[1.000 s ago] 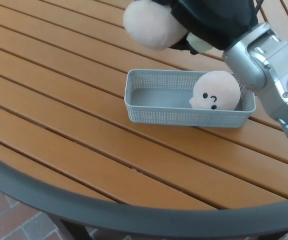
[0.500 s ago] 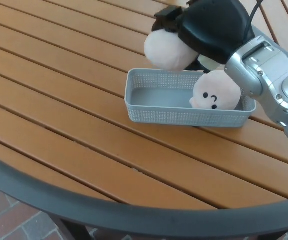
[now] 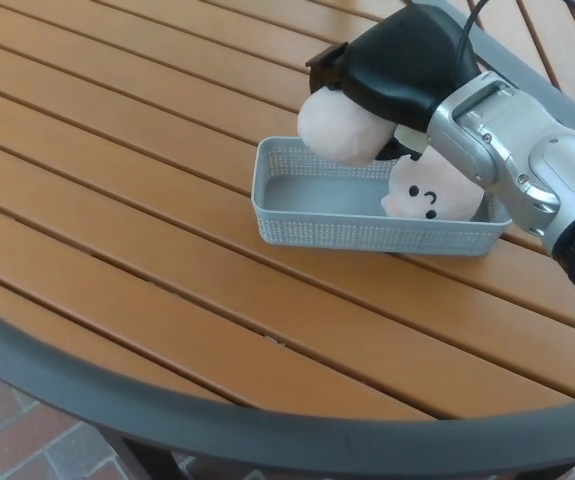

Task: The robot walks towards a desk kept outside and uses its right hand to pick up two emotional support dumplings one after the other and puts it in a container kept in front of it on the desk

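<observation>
Gripping a pink dumpling (image 3: 339,128), the right robot hand (image 3: 399,68) hangs seemingly just above the container's (image 3: 367,232) rear rim.

Right arm enters from the right edge, silver forearm angled up and leftward across the frame. Right hand (image 3: 402,65), black, sits at upper centre, palm turned down, fingers (image 3: 329,68) curled closed over a held dumpling (image 3: 342,125). Left arm and hand not visible.
</observation>
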